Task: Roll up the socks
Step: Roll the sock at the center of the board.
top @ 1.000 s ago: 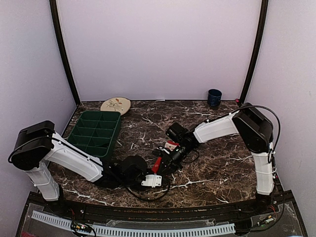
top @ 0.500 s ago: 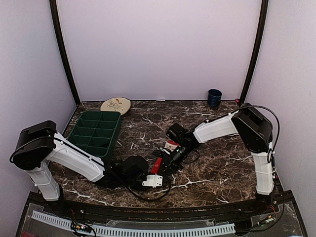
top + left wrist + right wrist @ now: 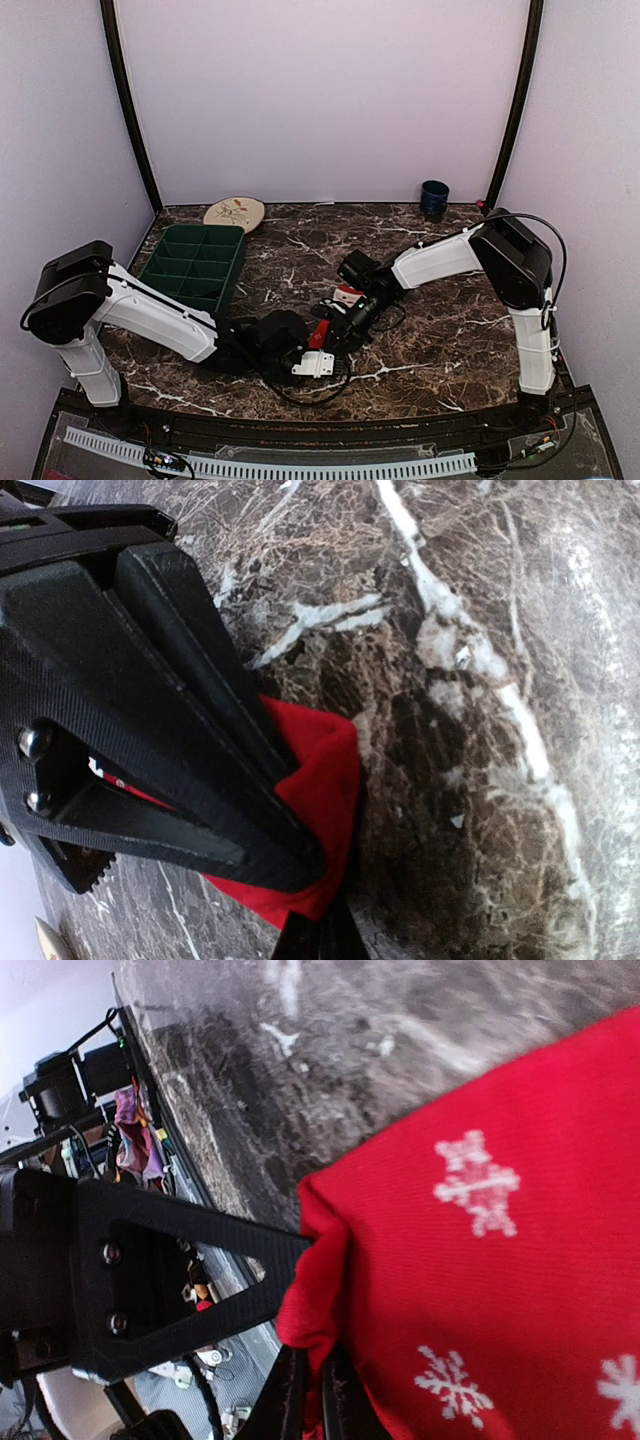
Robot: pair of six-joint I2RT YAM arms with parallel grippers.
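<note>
**Left wrist shifts toward 3 o'clock, closer to the red sock (image 3: 320,333)**

From above, the sock is only a red sliver on the table (image 3: 450,340), just toward 6 o'clock of centre, mostly covered by both wrists. Only the right wrist view shows its white snowflakes. There the right end effector (image 3: 312,1405) is clamped on a fold. The left end effector (image 3: 300,865) is pinched shut on a bunched red corner. The black sock cannot be made out.

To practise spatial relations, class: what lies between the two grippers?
The red sock spans the gap, pinched by the left gripper and the right gripper. The top view shows this, and both wrist views confirm it.
</note>
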